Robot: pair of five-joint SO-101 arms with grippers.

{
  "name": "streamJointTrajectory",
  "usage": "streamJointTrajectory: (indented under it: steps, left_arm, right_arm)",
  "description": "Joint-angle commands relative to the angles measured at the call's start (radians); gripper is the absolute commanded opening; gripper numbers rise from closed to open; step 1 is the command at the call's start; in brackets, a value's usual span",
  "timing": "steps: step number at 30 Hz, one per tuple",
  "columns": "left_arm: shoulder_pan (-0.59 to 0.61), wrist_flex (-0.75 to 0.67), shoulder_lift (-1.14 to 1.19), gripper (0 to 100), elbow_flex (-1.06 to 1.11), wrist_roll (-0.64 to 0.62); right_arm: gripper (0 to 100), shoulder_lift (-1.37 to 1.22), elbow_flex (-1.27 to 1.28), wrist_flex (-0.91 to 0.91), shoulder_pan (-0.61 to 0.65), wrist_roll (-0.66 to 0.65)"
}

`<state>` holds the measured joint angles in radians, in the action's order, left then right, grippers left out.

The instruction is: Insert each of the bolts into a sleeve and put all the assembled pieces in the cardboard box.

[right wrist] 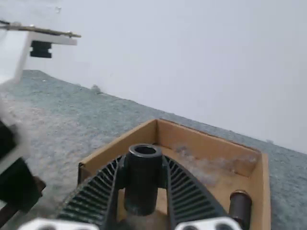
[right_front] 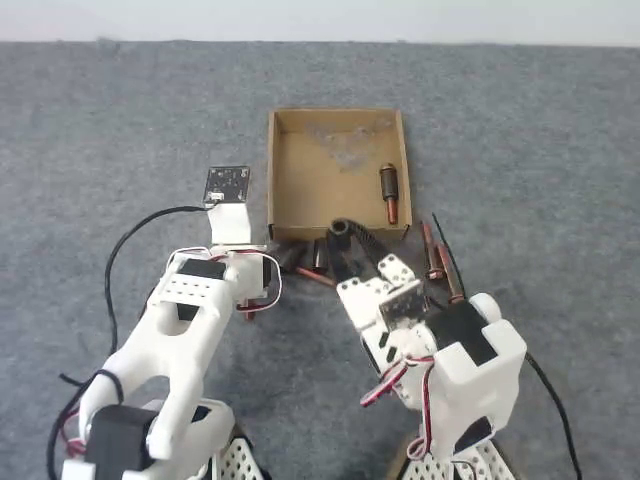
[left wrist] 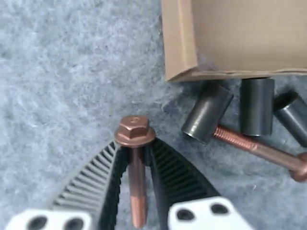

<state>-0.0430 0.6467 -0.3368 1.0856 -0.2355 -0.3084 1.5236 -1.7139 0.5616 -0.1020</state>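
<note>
My left gripper (left wrist: 135,147) is shut on a copper bolt (left wrist: 136,182), whose hex head (left wrist: 135,130) pokes out past the fingertips, low over the grey mat just short of the cardboard box (left wrist: 180,43). In the high view this gripper (right_front: 251,305) sits left of the box's front corner. My right gripper (right wrist: 142,165) is shut on a black sleeve (right wrist: 142,184), held upright with its bore up, at the box's front wall (right_front: 340,234). One assembled piece (right_front: 388,193) lies inside the box (right_front: 285,170) on its right side.
Three loose black sleeves (left wrist: 207,112) (left wrist: 257,106) (left wrist: 292,117) and a copper bolt (left wrist: 259,151) lie on the mat against the box front. Two more bolts (right_front: 432,250) (right_front: 452,272) lie right of the box. Grey mat stretches to the left.
</note>
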Motion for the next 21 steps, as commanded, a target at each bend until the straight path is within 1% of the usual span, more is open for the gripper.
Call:
streamJointTrajectory:
  steps: [1, 5, 8, 13, 17, 21]
  left_arm:
    - [0.006, -0.028, -0.055, 1, -0.01, 0.012]
    - [0.006, -0.028, -0.055, 1, -0.01, 0.012]
    - [0.006, -0.028, -0.055, 1, -0.01, 0.012]
    - [0.006, -0.026, -0.055, 1, -0.008, 0.012]
    - [0.006, -0.026, -0.063, 1, -0.008, 0.012]
    - [0.006, -0.029, -0.064, 1, -0.019, 0.011]
  right_arm:
    - [0.6, 0.015, 0.048, -0.045, 0.025, 0.012]
    - [0.6, 0.015, 0.083, -0.045, 0.025, 0.014]
    - [0.6, 0.03, 0.106, -0.045, 0.048, 0.014]
    - [0.6, 0.045, 0.109, -0.038, 0.064, 0.014]
    - [0.6, 0.03, 0.106, -0.036, 0.107, 0.014]
    - [0.6, 0.005, 0.098, -0.036, 0.114, 0.012]
